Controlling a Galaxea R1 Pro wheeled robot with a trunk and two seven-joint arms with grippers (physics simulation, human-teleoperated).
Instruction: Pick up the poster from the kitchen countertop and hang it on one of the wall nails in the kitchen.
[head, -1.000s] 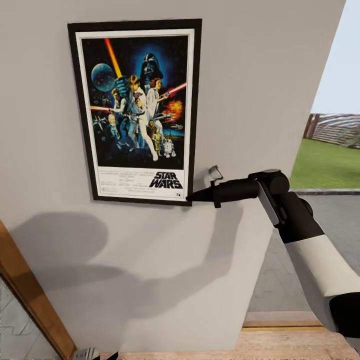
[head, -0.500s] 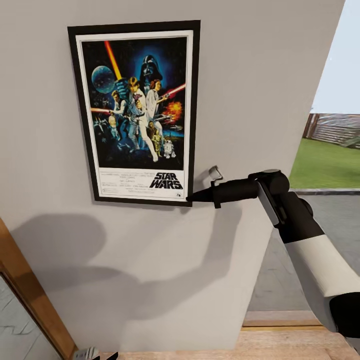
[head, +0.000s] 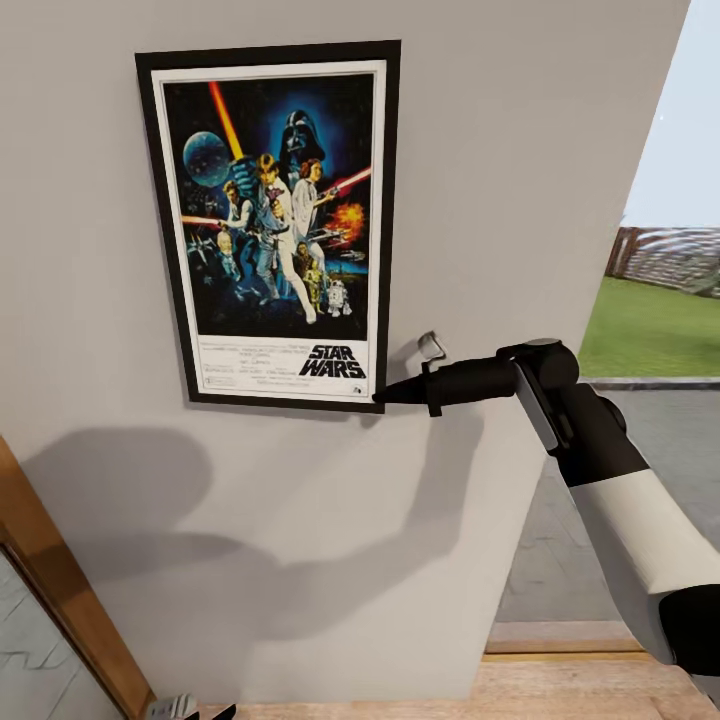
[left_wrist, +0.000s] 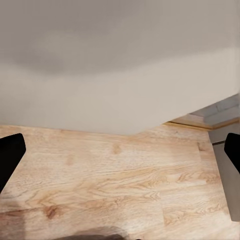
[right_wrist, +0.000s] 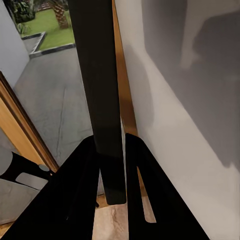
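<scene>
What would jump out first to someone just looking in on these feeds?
The poster, upright and just in front of the grey wall, high in the head view. Next, the right gripper pinching its lower right corner; the right wrist view shows the black frame edge between the fingers. Beyond the wall's right edge lie grass and pavement.

You see the poster (head: 270, 225) with a matt black frame and smooth printed paper, a matt grey plaster-like wall (head: 500, 150), pale grained wood floor (left_wrist: 115, 185), and a matt black right end effector (head: 380, 397).
</scene>
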